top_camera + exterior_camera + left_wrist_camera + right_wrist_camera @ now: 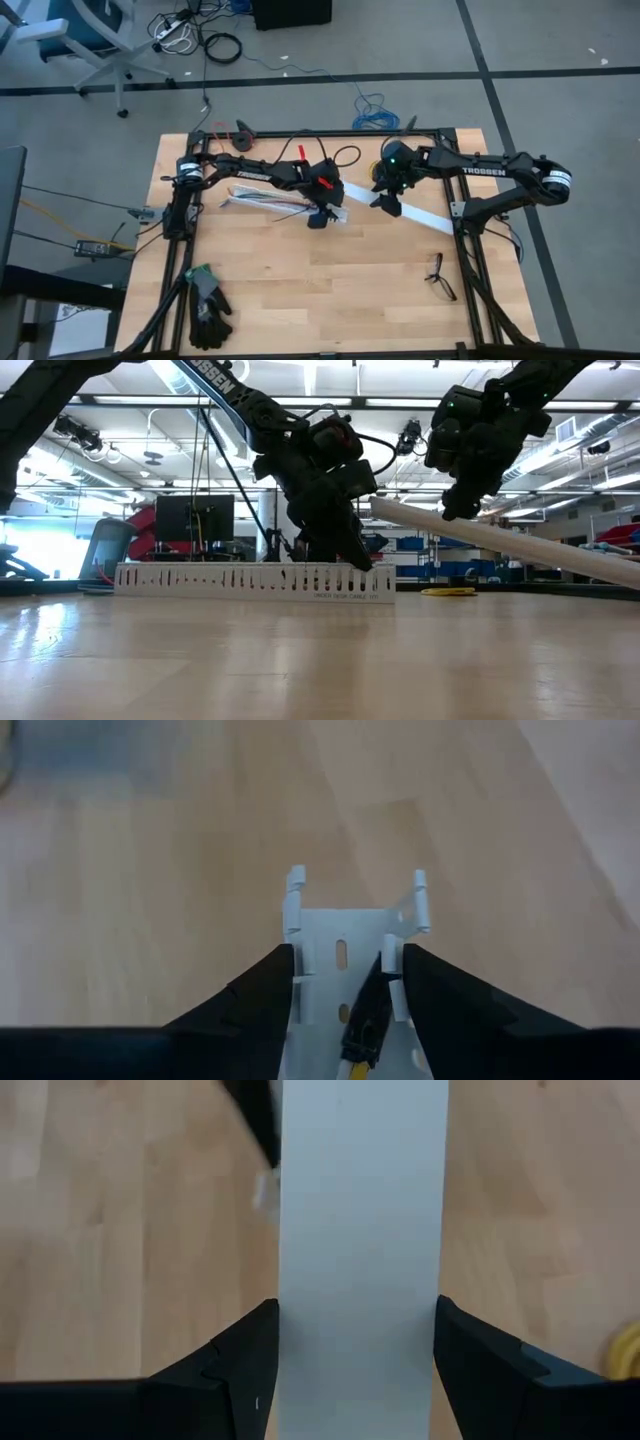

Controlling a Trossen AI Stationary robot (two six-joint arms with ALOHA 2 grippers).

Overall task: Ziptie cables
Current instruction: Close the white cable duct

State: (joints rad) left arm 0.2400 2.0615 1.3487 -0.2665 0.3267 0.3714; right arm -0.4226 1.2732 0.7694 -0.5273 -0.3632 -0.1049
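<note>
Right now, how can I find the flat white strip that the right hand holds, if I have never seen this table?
Start at the wooden table and find the right hand near its middle. The flat white strip runs from between its fingers toward the table's right edge, one end lifted. Unlike the slotted white channel under the left hand, it is smooth and solid.

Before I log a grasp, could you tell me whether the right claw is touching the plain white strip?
Touching. In the right wrist view the right claw has a finger pressed against each edge of the white strip, with no gap visible on either side.
</note>
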